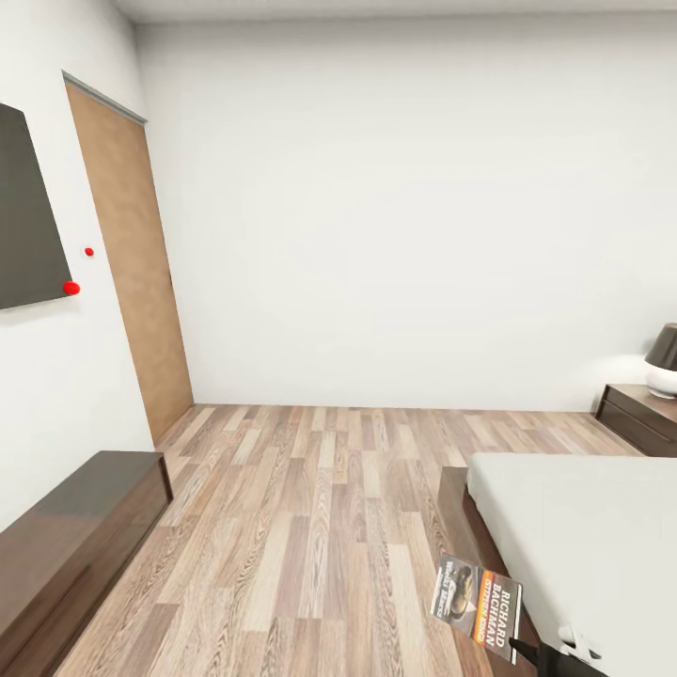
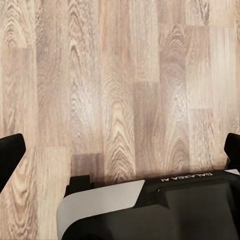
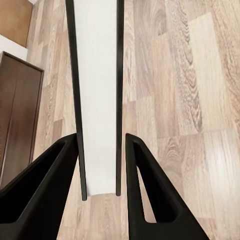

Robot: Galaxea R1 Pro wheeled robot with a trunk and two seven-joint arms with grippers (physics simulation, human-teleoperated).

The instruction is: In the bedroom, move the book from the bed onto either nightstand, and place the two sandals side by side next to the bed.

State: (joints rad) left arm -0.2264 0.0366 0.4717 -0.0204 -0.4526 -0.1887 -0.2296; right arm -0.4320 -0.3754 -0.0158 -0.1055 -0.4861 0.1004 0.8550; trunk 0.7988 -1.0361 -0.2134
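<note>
I see the bedroom's white walls and its wood plank floor (image 1: 320, 527) running from near me to the far wall. The bed (image 1: 583, 545) fills the near right, its white mattress on a dark frame, long axis running from left to right across my view. A long low dark cabinet (image 1: 75, 545) stands along the left wall, under a dark wall panel (image 1: 28, 216), with a plain wooden door (image 1: 132, 273) beyond it. At the far right, beside the head of the bed, sits the nightstand (image 1: 644, 414) with a dark-shaded lamp (image 1: 663, 362) on top.

The book (image 1: 477, 597) hangs in the air at the near right, just off the bed's left edge above the frame, cover facing me: dark, with an orange band and the white words "RICHARD BACHMAN". It is tilted, its long axis running from near right up toward the far left. In the right wrist view I look along its pale page edge (image 3: 98, 95) between thin dark covers, and the right gripper (image 3: 102, 165) has its fingers clamped against both covers at the near end.

The left gripper (image 2: 120, 150) hangs over bare floor with its fingertips spread wide apart, holding nothing.
</note>
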